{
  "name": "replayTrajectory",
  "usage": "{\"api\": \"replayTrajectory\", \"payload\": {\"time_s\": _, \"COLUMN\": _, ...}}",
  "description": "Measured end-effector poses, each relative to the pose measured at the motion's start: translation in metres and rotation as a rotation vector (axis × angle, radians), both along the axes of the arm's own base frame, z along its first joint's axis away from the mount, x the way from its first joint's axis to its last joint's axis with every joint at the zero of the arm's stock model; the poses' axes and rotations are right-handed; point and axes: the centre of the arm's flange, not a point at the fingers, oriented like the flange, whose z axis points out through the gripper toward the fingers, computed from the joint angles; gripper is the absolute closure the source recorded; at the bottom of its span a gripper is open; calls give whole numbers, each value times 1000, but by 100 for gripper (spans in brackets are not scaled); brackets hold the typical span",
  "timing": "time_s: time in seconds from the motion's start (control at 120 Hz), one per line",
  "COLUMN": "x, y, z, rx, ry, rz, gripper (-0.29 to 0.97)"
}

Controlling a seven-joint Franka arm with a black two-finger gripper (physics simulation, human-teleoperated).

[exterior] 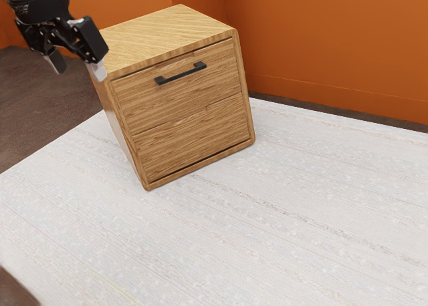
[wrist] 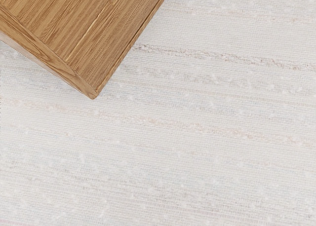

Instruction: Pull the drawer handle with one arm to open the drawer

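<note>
**Item 1, landmark.** A wooden cabinet (exterior: pixel 160 35), oak-coloured with slanting grain, stands on a white, woven-looking table (exterior: pixel 301 219). We record it turned at an angle, so that its front faces the exterior view's lower right.

**Item 2, the task's thing.** The drawer (exterior: pixel 175 92) takes up the upper half of the cabinet's front. Its face sits flush with the cabinet's frame, so we enter it as closed.

**Item 3.** The handle (exterior: pixel 180 73) is a slim black bar fixed across the upper part of the drawer's face, just below the cabinet's top edge.

**Item 4.** A lower panel (exterior: pixel 194 137) of the same wood fills the cabinet's front beneath the drawer.

**Item 5.** Our gripper (exterior: pixel 78 64) is black and hangs beside the cabinet's top corner on the exterior view's left, well apart from the handle. Its two fingers (exterior: pixel 99 71) stand spread with only air between them, so we enter the hand as released and grasping nothing. The finger nearer the cabinet lies just beside its top edge, and we cannot tell whether it touches.

**Item 6, surroundings.** An orange wall (exterior: pixel 321 32) rises behind the cabinet. A brown floor (exterior: pixel 33 105) lies past the table's edge, on the cabinet's side toward the exterior view's left.

**Item 7, wrist view.** One corner of the cabinet (wrist: pixel 74 28) shows its grain and a lighter edge band. The pale table (wrist: pixel 207 147) spreads out from that corner.
</note>
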Motion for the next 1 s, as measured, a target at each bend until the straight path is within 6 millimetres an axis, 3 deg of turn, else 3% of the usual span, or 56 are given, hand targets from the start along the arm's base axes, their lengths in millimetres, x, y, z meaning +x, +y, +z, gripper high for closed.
{"api": "replayTrajectory", "payload": {"time_s": 0.117, "x": 4, "y": -28, "z": -1, "rx": 45, "ry": 13, "rz": -43, "gripper": 0}}
{"api": "replayTrajectory", "payload": {"time_s": 0.267, "x": 33, "y": -64, "z": -40, "rx": 60, "ry": 137, "rz": -103, "gripper": 0}}
{"api": "replayTrajectory", "payload": {"time_s": 0.5, "x": 6, "y": -106, "z": -23, "rx": 118, "ry": 152, "rz": -226, "gripper": 0}}
{"api": "replayTrajectory", "payload": {"time_s": 0.558, "x": 11, "y": -113, "z": -35, "rx": 150, "ry": 133, "rz": -325, "gripper": 0}}
{"api": "replayTrajectory", "payload": {"time_s": 0.608, "x": 17, "y": -110, "z": -46, "rx": 181, "ry": 106, "rz": -404, "gripper": 0}}
{"api": "replayTrajectory", "payload": {"time_s": 0.7, "x": 36, "y": -75, "z": -53, "rx": 219, "ry": 29, "rz": -501, "gripper": 1}}
{"api": "replayTrajectory", "payload": {"time_s": 0.75, "x": 50, "y": -66, "z": -56, "rx": 237, "ry": -14, "rz": -570, "gripper": 1}}
{"api": "replayTrajectory", "payload": {"time_s": 1.0, "x": 118, "y": -70, "z": -85, "rx": 344, "ry": -138, "rz": -889, "gripper": 10}}
